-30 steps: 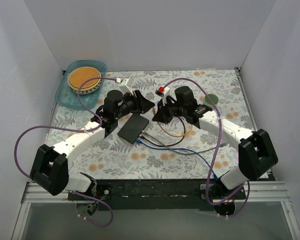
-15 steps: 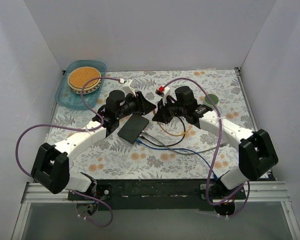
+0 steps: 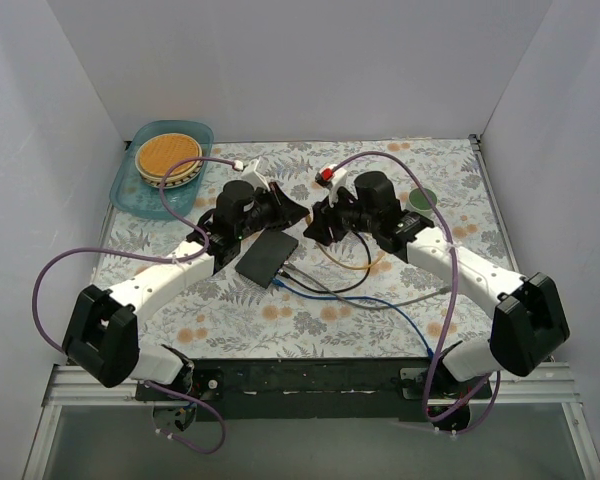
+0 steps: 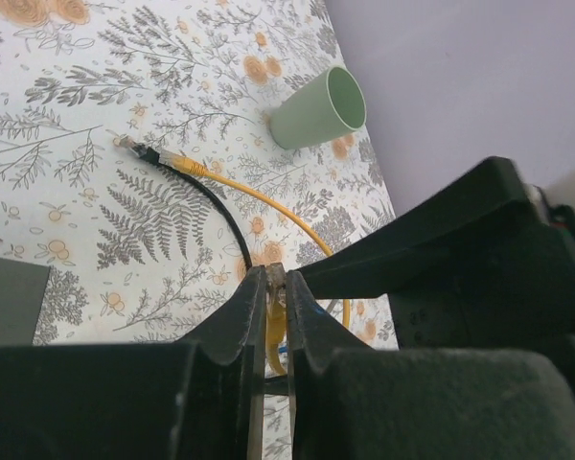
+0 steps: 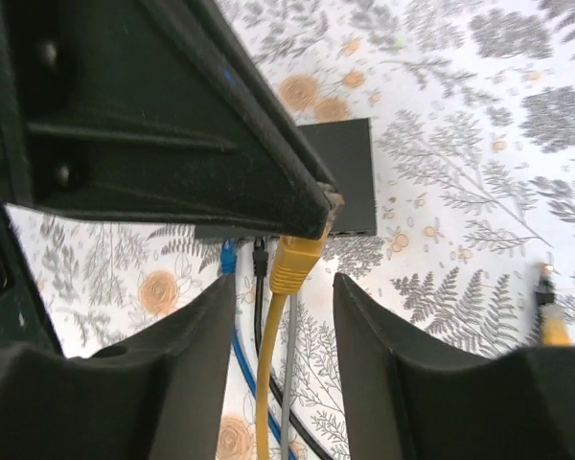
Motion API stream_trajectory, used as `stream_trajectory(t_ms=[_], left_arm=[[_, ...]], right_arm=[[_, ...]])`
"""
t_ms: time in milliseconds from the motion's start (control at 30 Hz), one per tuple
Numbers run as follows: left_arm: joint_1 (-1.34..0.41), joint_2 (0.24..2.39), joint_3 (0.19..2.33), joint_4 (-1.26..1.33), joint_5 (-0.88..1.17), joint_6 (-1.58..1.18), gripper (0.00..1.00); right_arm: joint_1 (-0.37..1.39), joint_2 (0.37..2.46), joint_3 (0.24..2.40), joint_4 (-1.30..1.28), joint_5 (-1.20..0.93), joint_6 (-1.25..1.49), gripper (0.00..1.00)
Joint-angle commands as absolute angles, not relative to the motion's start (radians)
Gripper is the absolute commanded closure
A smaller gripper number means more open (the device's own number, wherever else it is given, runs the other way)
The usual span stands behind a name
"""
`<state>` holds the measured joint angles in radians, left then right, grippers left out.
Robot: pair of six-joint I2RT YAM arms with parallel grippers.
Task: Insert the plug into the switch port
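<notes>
The switch (image 3: 267, 256) lies flat on the flowered cloth, with blue, black and grey cables in its near edge. Both grippers meet just behind it. My left gripper (image 4: 276, 287) is shut on the yellow plug (image 5: 292, 264), which hangs a little short of the switch (image 5: 350, 172) with its yellow cable trailing down. My right gripper (image 5: 285, 286) is open. Its fingers (image 5: 201, 335) stand either side of the plug without touching it. In the top view the left gripper (image 3: 302, 215) and right gripper (image 3: 316, 226) hide the plug.
A pale green cup (image 4: 316, 107) stands upright at the far right. Another yellow-and-black cable end (image 4: 139, 150) lies loose on the cloth. A teal tray (image 3: 130, 185) with a woven dish sits at the back left. White walls close in three sides.
The left gripper has shut on the yellow plug. The right gripper, shut before, has opened and let it go, and the right arm has shifted slightly.
</notes>
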<state>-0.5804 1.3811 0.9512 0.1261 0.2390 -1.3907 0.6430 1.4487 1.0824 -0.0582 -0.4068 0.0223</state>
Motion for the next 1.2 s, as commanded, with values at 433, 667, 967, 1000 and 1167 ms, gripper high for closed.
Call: stream_trajectory(t_ms=[433, 667, 967, 1000, 1167], left_arm=[[-0.652, 1.264, 1.025, -0.058, -0.086, -1.649, 1.00], [-0.653, 1.262, 1.019, -0.040, -0.049, -1.660, 1.00], [-0.653, 1.250, 0.997, -0.014, -0.023, -1.645, 0.99], [-0.653, 1.250, 0.996, -0.012, -0.018, -1.614, 0.96], [-0.653, 1.192, 0.997, -0.087, -0.178, -1.474, 0.09]], right_arm=[[0.884, 1.393, 1.074, 0.046, 0.333, -0.091, 0.71], [0.890, 1.402, 1.034, 0.153, 0.338, -0.098, 0.74], [0.891, 1.422, 1.015, 0.210, 0.325, -0.100, 0.99], [0.890, 1.420, 1.017, 0.207, 0.302, -0.106, 0.99], [0.871, 1.387, 1.028, 0.134, 0.192, -0.190, 0.99]])
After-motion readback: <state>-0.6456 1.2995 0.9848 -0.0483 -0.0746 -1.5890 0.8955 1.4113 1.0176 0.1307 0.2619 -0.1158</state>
